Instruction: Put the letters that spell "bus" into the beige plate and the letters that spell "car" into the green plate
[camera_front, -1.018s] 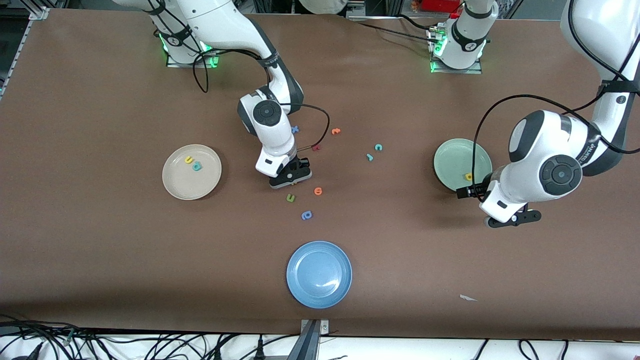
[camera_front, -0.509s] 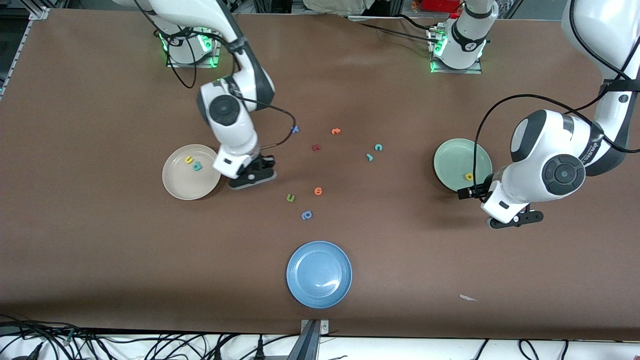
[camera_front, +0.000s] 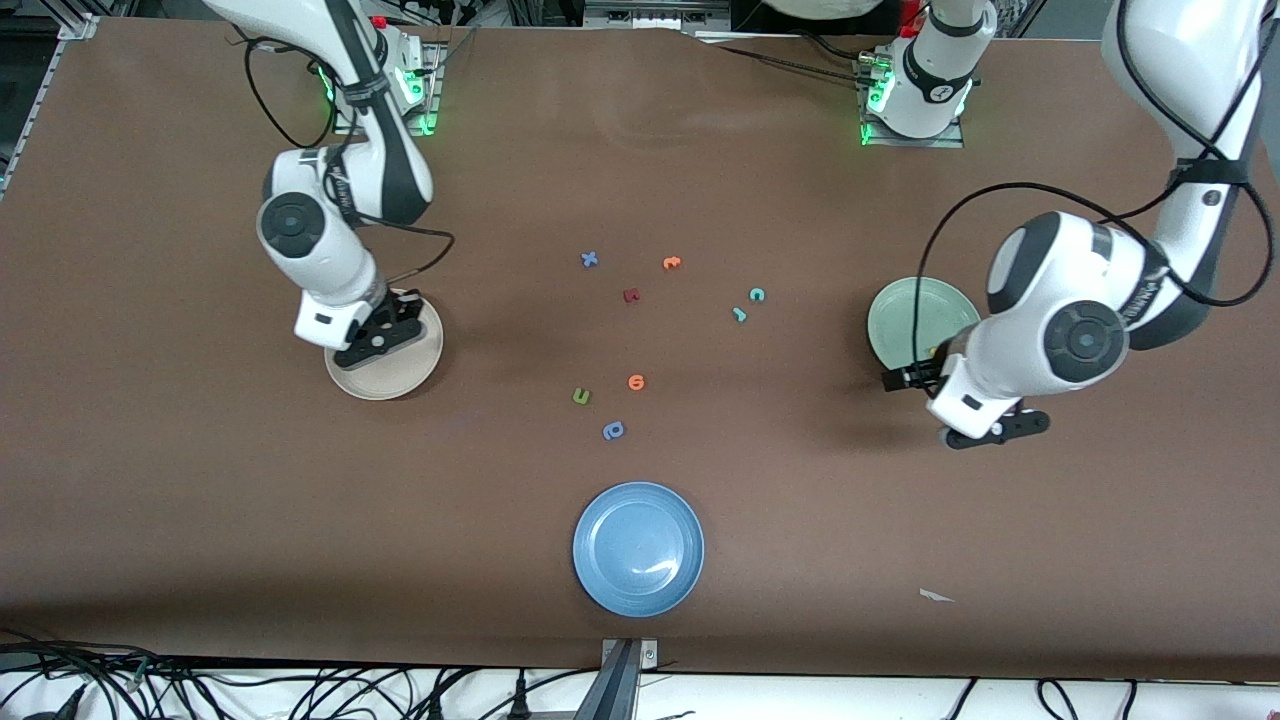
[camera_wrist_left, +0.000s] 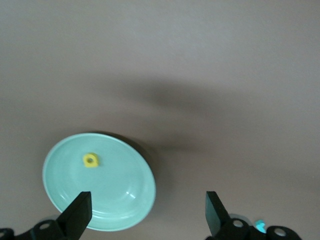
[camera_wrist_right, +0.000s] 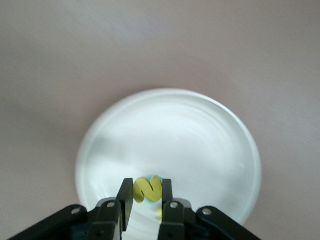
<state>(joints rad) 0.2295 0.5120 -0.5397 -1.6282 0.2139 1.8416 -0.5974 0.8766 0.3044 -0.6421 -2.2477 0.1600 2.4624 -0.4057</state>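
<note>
The right gripper (camera_wrist_right: 146, 200), fingers clenched on the yellow s (camera_wrist_right: 148, 189), hovers over the beige plate (camera_front: 405, 372), while the left gripper (camera_wrist_left: 148, 212), fingers released, waits over the green plate's (camera_front: 910, 315) edge, teal c (camera_front: 757, 294) and r (camera_front: 739, 315) left on the bench.

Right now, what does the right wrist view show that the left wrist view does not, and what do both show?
Only the right wrist view shows the right hand shut on a yellow letter, held over the beige plate.

Only the left wrist view shows the open left hand, the green plate with one yellow letter lying in it, and a bit of a teal letter at the edge of the picture.

Both show a plate on the brown table and that arm's own black fingers.
</note>
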